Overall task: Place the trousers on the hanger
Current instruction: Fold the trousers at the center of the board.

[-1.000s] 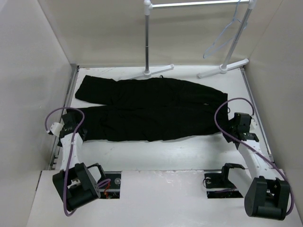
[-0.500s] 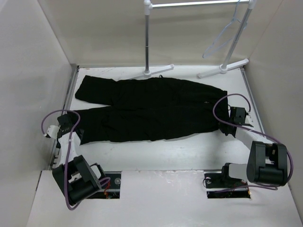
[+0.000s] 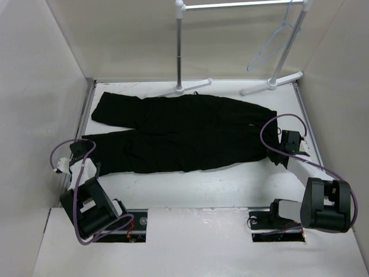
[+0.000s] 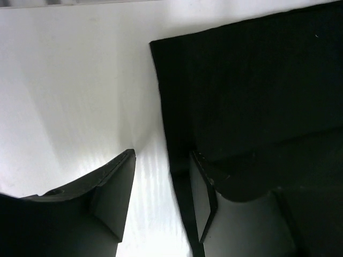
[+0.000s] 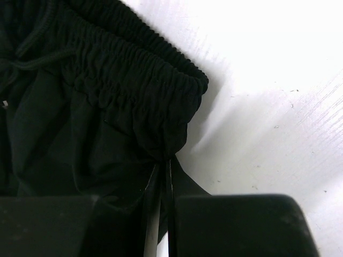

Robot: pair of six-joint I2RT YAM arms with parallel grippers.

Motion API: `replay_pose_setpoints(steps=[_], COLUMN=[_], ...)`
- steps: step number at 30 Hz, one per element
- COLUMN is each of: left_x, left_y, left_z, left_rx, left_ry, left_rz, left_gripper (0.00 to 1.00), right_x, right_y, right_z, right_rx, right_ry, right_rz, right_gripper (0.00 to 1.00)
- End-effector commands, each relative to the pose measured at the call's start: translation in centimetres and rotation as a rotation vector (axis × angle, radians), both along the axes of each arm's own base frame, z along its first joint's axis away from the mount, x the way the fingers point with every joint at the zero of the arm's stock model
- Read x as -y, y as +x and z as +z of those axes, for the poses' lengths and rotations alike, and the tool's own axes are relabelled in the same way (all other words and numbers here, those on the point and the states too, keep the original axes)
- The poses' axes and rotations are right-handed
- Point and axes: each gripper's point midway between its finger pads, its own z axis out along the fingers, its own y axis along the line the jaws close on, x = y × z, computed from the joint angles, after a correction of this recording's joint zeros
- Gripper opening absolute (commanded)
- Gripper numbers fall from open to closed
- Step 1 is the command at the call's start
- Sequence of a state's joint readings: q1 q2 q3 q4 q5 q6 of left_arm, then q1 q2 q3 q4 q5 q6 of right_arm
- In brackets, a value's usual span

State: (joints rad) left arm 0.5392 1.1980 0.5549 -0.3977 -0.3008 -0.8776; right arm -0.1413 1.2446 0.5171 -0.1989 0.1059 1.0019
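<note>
Left jaws: I see them released, low over the bench (image 3: 202, 184). The hem edge of the near leg lies in the gap beside one finger (image 4: 115, 187).
Right jaws: clenched on the trousers (image 3: 179, 135) at the near corner of the elastic waistband (image 5: 134, 80). The cloth puckers where it enters.
Trousers: spread flat on the bench, with the legs toward the left arm's side and the waist toward the right arm's side.
Rack (image 3: 180, 46): white, standing at the far edge, its feet just beside the trousers.
Hanger (image 3: 266, 49): hooked on the rack's bar at the far right, well apart from the trousers.
</note>
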Motion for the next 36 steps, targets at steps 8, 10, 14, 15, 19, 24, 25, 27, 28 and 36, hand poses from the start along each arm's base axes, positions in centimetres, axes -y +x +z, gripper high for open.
replay_pose_setpoints(steps=[8, 10, 14, 15, 19, 24, 25, 27, 28, 36], left_x=[-3.2, -3.7, -3.8, -3.6, -3.5, -4.3, -4.4, -4.7, -5.0, -5.7], left_y=[3.3, 3.8, 4.1, 4.1, 2.5, 4.4, 5.5, 7.5, 9.1, 19.1], left_z=[2.3, 3.3, 7.1, 8.0, 12.7, 16.7, 17.3, 18.8, 20.0, 24.4], left_rx=[0.190, 0.204, 0.241, 0.243, 0.214, 0.233, 0.250, 0.273, 0.283, 0.303], left_ry=[0.087, 0.107, 0.152, 0.166, 0.245, 0.313, 0.313, 0.322, 0.334, 0.402], left_rz=[0.071, 0.077, 0.080, 0.074, 0.072, 0.024, 0.014, -0.003, -0.024, -0.131], left_gripper=[0.07, 0.02, 0.00, 0.00, 0.00, 0.00, 0.00, 0.00, 0.00, 0.00], right_x=[0.1, 0.2, 0.4, 0.5, 0.8, 1.3, 1.5, 1.9, 2.1, 3.4], right_y=[-0.5, -0.9, -2.2, -2.8, -4.8, -4.6, -4.2, -3.1, -2.5, 4.6], right_z=[2.3, 2.5, 3.5, 3.6, 4.9, 6.9, 7.4, 9.0, 9.7, 15.7], right_rx=[0.050, 0.046, 0.021, 0.002, 0.002, 0.037, 0.045, 0.074, 0.088, 0.202], right_ry=[-0.047, -0.051, -0.075, -0.088, -0.112, -0.150, -0.157, -0.171, -0.175, -0.184], right_rz=[0.019, 0.020, 0.031, 0.039, 0.039, 0.037, 0.032, 0.023, 0.018, 0.007], right_gripper=[0.10, 0.09, 0.09, 0.09, 0.07, 0.07, 0.07, 0.07, 0.08, 0.09])
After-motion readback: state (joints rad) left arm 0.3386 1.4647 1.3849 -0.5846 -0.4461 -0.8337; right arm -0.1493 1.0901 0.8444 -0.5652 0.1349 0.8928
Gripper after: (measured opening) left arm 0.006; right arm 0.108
